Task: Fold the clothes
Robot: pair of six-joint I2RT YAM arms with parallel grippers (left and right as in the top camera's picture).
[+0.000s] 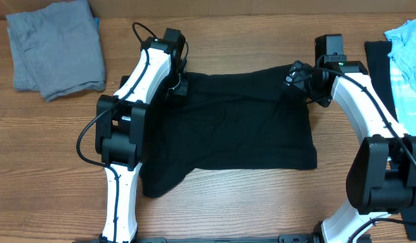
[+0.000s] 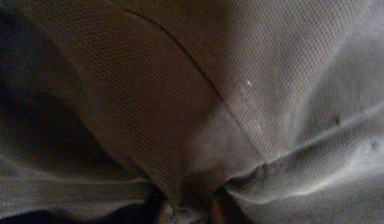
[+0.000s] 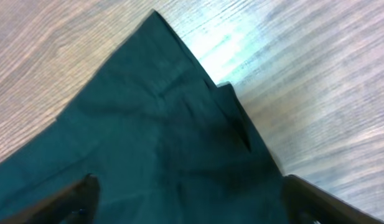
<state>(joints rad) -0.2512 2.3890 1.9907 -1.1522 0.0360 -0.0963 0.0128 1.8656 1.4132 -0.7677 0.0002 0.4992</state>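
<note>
Black knit fabric fills the left wrist view, its weave drawn in creases toward the left gripper, whose fingers are closed together on a pinch of the black T-shirt at one far corner. The shirt lies spread on the wooden table between the two grippers. It is roughly squared along the edge they work at, and an uneven flap trails back beside the left arm. The chief risk, as I judge it, is an uneven lift. Only one corner is clamped, so if the left side rises or pulls before the other side has a hold, the cloth would drag askew, bunch under that arm and spoil the fold line. A thin pinch could also slip free under the shirt's own weight, or catch just one layer. The right gripper hovers at the opposite far corner with its fingers spread wide. In its wrist view the pointed corner of the shirt runs out ahead of it, and cloth lies between and beneath the two fingers, which grip nothing. Whether the fingertips touch the fabric I cannot tell.
</note>
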